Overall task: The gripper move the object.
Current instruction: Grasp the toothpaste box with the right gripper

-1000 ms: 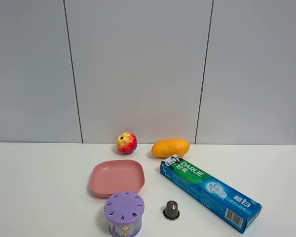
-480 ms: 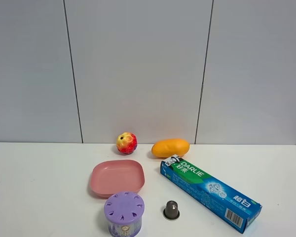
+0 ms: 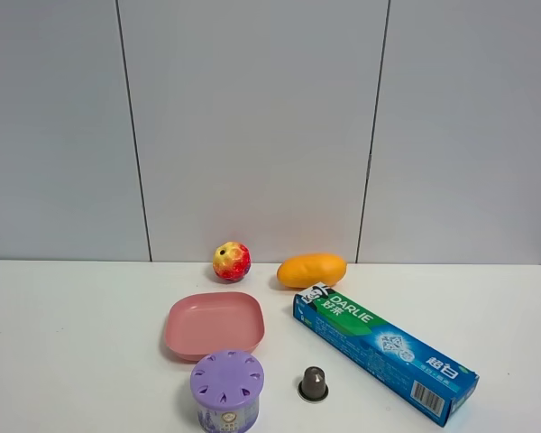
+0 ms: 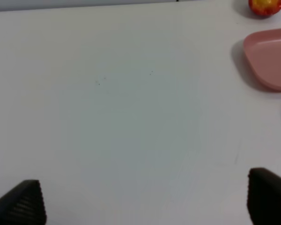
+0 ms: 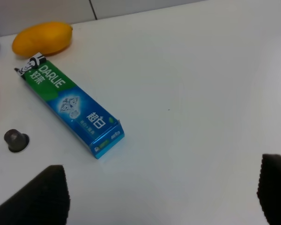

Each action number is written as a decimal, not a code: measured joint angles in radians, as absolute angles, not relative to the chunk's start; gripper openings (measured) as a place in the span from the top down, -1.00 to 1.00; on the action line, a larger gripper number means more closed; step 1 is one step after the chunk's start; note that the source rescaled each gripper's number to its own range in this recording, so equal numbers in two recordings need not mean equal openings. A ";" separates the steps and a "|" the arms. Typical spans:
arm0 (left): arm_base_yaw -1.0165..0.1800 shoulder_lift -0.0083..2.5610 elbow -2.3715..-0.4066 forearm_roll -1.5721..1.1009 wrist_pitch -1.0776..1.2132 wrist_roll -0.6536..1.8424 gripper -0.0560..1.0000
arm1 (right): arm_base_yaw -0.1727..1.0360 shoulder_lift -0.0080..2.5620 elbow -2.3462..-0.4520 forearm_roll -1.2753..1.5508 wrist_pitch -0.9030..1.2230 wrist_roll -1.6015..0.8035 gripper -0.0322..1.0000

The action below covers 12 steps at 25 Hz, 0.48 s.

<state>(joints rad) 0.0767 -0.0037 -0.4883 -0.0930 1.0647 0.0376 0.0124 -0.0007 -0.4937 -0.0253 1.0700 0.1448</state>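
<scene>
The toothpaste box, green and blue with white "DARLIE" lettering, lies flat and at a slant on the white table, right of centre. It also shows in the right wrist view, some way ahead of my right gripper, which is open and empty with its dark fingers wide apart. My left gripper is open and empty over bare table, far from the box. Neither gripper shows in the exterior high view.
A pink square plate sits left of the box, with a purple round canister in front of it. A small dark capsule stands beside the box. An apple and a mango lie near the back wall.
</scene>
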 joint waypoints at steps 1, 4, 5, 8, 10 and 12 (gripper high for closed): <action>0.077 -0.004 -0.488 -0.093 1.065 0.038 -1.00 | 0.012 0.000 -0.494 -0.011 1.069 0.129 -0.89; 0.077 -0.004 -0.488 -0.093 1.065 0.038 -1.00 | 0.012 0.021 -0.512 0.076 1.058 0.000 -0.89; 0.077 -0.004 -0.488 -0.093 1.065 0.038 -1.00 | 0.012 0.044 -0.538 0.117 1.037 -0.052 -0.89; 0.077 -0.004 -0.488 -0.093 1.065 0.038 -1.00 | 0.012 0.165 -0.666 0.207 0.954 -0.120 -0.89; 0.077 -0.004 -0.488 -0.093 1.065 0.038 -1.00 | 0.012 0.288 -0.769 0.249 0.924 -0.144 -0.89; 0.077 -0.004 -0.488 -0.093 1.065 0.038 -1.00 | 0.012 0.420 -0.885 0.299 0.930 -0.206 -0.89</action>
